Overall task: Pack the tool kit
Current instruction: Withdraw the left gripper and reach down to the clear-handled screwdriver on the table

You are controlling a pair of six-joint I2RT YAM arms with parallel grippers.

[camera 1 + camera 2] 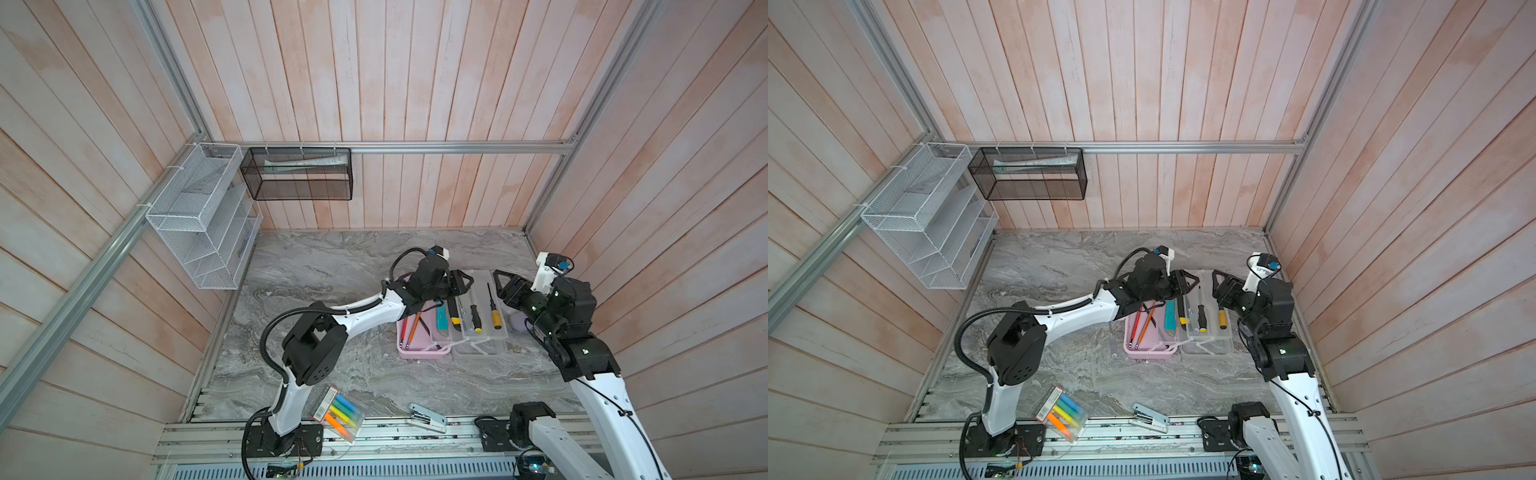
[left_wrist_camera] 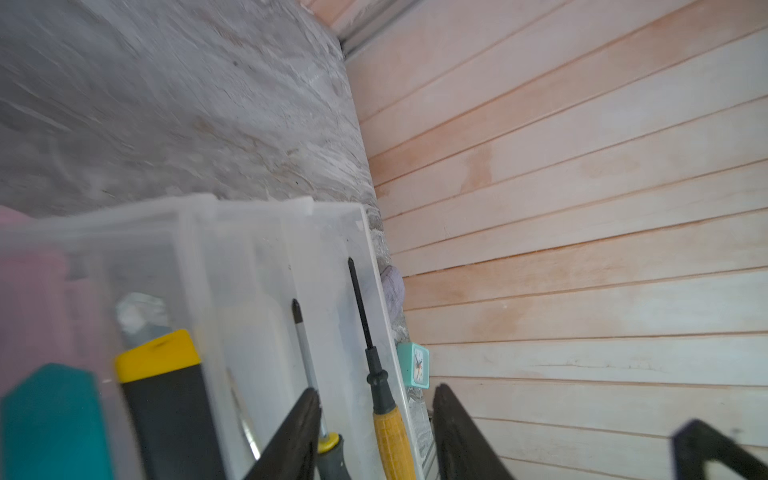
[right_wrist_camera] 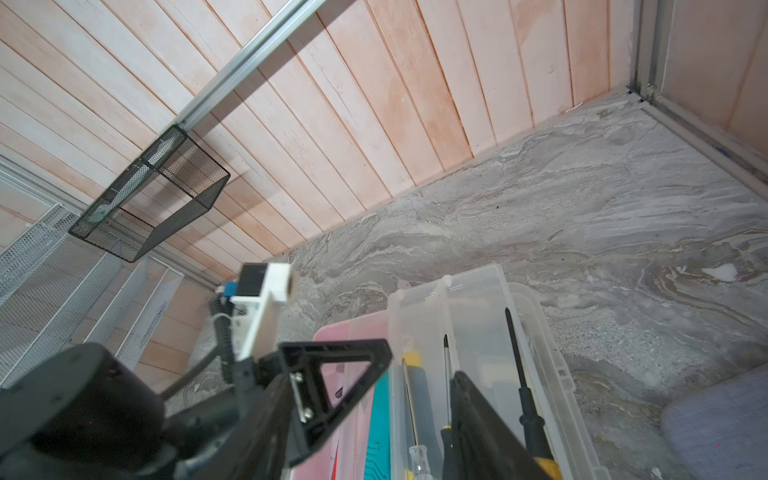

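At the desk's [image 1: 332, 266] near edge lie a clear pack of highlighters [image 1: 340, 415] and, to its right, a white stapler [image 1: 428, 417]. Farther in, toward the right edge, the pink tool kit [image 1: 419, 353] stands open with thin red and orange tools [image 1: 409, 328] inside. A clear tray [image 1: 482, 349] sits against its right side. The tray holds three screwdrivers [image 1: 496, 316], and two utility knives [image 1: 441, 320] lie where box and tray meet. Over the kit's far end the left gripper [image 1: 463, 282] hangs, jaws apart and empty. The right gripper [image 1: 500, 280] faces it over the tray, its jaws also apart with nothing between them.
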